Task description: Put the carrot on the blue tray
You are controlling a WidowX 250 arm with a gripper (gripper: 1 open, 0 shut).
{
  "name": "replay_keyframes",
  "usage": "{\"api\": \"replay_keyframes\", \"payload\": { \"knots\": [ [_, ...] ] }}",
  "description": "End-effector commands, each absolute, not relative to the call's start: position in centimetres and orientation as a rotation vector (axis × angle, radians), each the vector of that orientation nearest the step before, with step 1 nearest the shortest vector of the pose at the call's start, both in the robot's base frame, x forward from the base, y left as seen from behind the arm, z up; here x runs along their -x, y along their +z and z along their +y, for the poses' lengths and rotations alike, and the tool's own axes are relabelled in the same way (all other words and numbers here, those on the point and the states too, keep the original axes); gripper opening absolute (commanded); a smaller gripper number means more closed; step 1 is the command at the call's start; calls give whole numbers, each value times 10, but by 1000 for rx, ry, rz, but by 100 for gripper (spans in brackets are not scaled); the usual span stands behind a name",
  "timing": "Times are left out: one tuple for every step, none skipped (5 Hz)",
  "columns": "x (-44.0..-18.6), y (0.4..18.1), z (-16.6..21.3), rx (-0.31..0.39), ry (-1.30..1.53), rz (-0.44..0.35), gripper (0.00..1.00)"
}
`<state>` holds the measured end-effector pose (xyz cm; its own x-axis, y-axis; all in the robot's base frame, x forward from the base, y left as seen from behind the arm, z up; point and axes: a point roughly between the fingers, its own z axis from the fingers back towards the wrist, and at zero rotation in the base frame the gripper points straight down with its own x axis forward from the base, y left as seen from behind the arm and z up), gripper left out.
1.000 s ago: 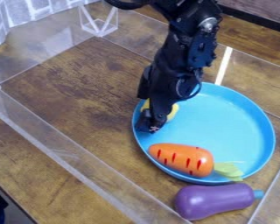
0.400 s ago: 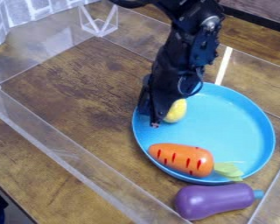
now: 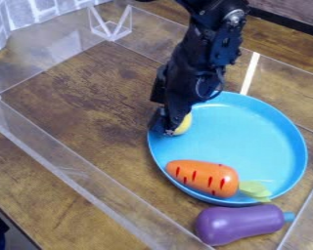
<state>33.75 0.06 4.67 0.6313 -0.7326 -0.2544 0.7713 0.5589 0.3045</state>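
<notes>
1. Orange carrot [image 3: 203, 177] lies on the blue tray [image 3: 264, 127], near edge.
2. Black hand [image 3: 176, 118] hides most of the lemon [image 3: 184, 124]; its grip cannot be told.
3. Purple eggplant [image 3: 241, 224] rests nearer on the table [image 3: 81, 107].

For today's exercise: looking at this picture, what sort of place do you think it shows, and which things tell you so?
Probably a robot test bench in a lab: a black robot arm works over a wooden table fenced by clear plastic walls, with toy food, a carrot and an eggplant, around a blue tray.
</notes>
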Motion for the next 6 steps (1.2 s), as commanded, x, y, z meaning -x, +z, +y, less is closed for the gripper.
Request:
{"api": "replay_keyframes", "payload": {
  "knots": [
    [-347,56,2,-429,-870,36,100],
    [-348,53,0,-432,-872,15,0],
    [-348,48,-2,-432,-875,6,0],
    [-349,50,-4,-439,-877,1,0],
    [-348,53,-5,-447,-881,-3,0],
    [-348,56,-7,-454,-886,-5,0]
  ]
}}
